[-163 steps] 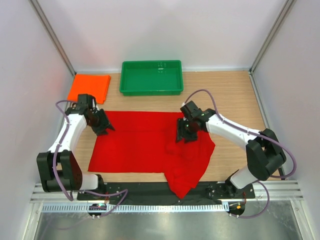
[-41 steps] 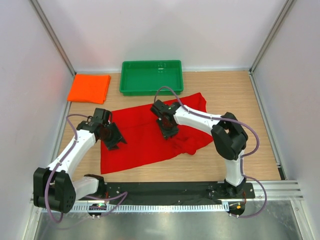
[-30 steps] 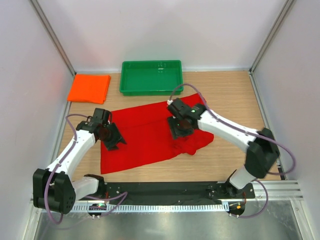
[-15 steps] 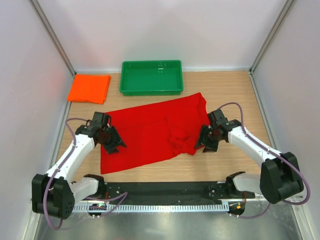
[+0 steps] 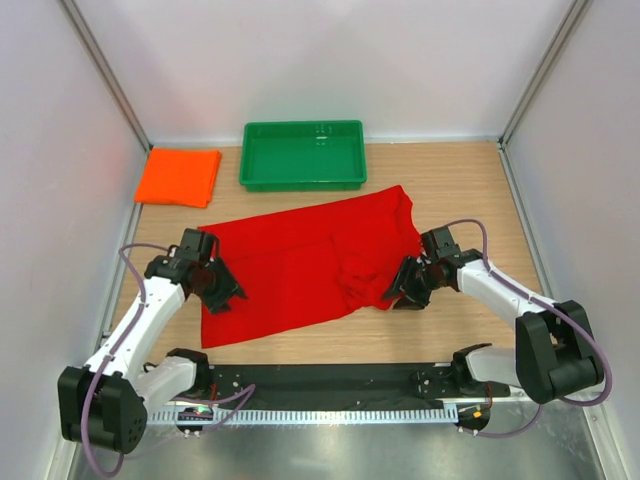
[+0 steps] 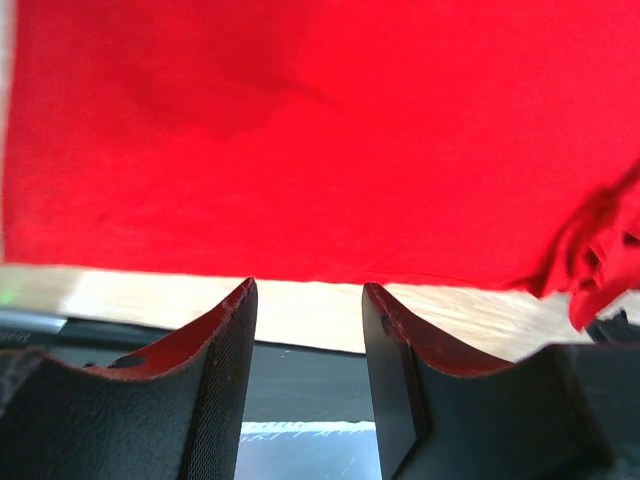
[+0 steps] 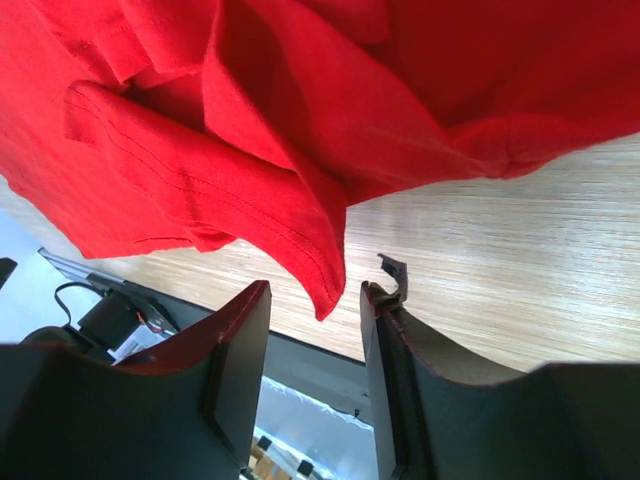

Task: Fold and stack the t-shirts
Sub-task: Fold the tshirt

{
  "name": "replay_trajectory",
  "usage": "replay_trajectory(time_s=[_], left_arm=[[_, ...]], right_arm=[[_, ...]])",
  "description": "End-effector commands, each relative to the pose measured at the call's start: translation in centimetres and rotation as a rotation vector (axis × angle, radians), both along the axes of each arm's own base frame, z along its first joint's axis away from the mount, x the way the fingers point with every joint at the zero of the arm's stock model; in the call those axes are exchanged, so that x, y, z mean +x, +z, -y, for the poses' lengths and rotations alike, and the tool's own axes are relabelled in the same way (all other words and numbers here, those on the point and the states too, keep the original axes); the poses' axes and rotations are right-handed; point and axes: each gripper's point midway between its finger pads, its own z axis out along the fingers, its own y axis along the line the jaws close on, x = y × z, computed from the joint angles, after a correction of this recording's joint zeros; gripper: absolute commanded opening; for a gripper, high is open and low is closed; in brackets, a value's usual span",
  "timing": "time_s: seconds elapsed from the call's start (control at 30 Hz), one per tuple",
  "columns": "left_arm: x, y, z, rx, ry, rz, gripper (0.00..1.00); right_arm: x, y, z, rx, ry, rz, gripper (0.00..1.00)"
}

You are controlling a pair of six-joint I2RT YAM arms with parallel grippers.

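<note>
At the far left corner of the counter (image 5: 470,190) we see the orange t-shirt (image 5: 180,177), folded flat and well apart from both arms. The left arm (image 5: 135,325) reaches forward from its base and bends at the wrist toward the right. This sets the left end effector (image 5: 224,292) low at the left edge of the red t-shirt (image 5: 300,265). Its 2 fingers (image 6: 215,360) stand parted with nothing between them, tips just at the hem. The red t-shirt lies spread mid-counter, bunched on its right, near the green tray (image 5: 303,155). The right arm (image 5: 500,290) stretches leftward. The right end effector (image 5: 398,294) sits at that bunched edge, also parted, with a fold's point dipping between the tips, ungripped.
</note>
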Motion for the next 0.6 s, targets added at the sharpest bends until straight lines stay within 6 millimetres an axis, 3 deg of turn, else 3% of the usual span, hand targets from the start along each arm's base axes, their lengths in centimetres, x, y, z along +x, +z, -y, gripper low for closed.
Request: replay_trajectory(time_s=[0.0, 0.1, 0.2, 0.3, 0.33, 0.57], left_arm=[[-0.3, 1.0, -2.0, 0.097, 0.098, -0.012, 0.47], [-1.0, 1.0, -3.3, 0.156, 0.171, -0.048, 0.46], [-2.0, 0.8, -4.6, 0.214, 0.26, -0.095, 0.45], [-3.3, 0.4, -5.6, 0.258, 0.356, -0.158, 0.45], [-3.7, 0.2, -5.9, 0.27, 0.385, -0.178, 0.45], [-6.4, -2.6, -7.4, 0.308, 0.556, -0.339, 0.44]], right_arm=[[-0.1, 0.1, -0.7, 0.051, -0.006, -0.002, 0.47], [-0.3, -0.4, -0.7, 0.052, -0.007, -0.015, 0.46], [0.0, -0.4, -0.7, 0.048, -0.007, -0.009, 0.38], [0.3, -0.2, -0.6, 0.036, 0.0, -0.001, 0.18], [0.4, -0.1, -0.4, 0.019, 0.002, 0.004, 0.01], [2.2, 3.2, 0.8, -0.071, 0.049, 0.106, 0.01]])
